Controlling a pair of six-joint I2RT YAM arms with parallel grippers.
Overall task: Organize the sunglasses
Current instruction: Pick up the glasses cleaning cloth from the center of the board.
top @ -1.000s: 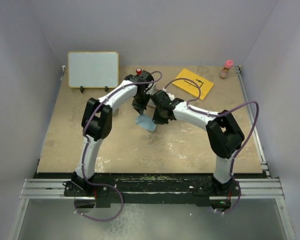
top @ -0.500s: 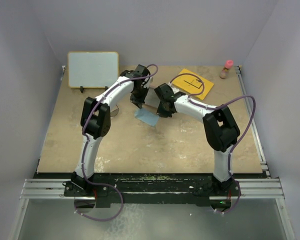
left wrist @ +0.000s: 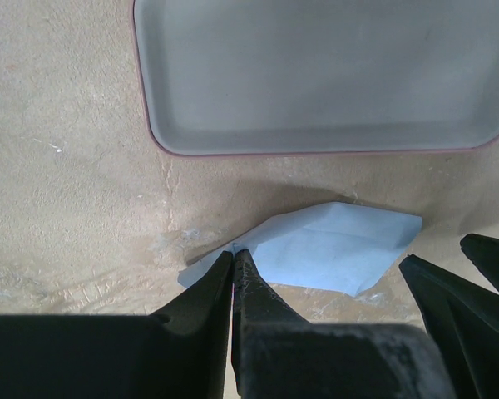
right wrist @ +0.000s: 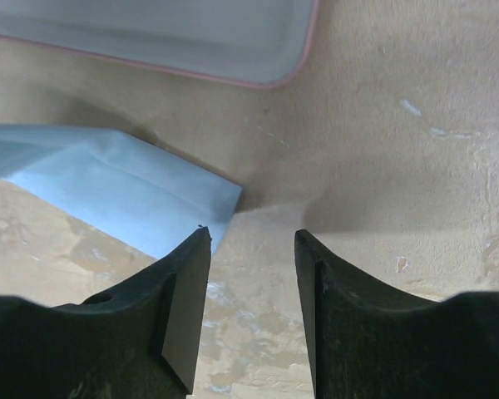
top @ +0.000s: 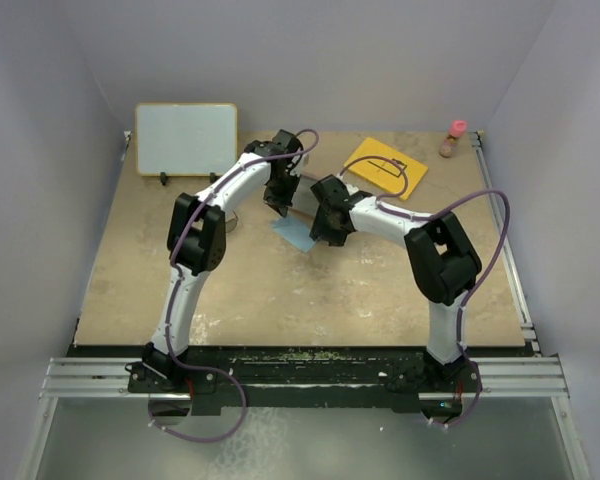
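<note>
Toward the middle of the worktop's [top: 380,290] far edge, the left hand [left wrist: 233,259] is pinched tight on an edge of the blue cloth [left wrist: 333,249], just beside the pink case [left wrist: 316,75]. The right hand [right wrist: 251,234] gapes empty at the cloth's corner. Where the sunglasses lie, I cannot tell.

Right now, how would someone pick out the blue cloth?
Find the tan table, then the grey-lined pink case mid-table. The blue cloth sits just on its near side. It is the only pale blue, creased sheet, unlike the yellow paper farther back.
</note>
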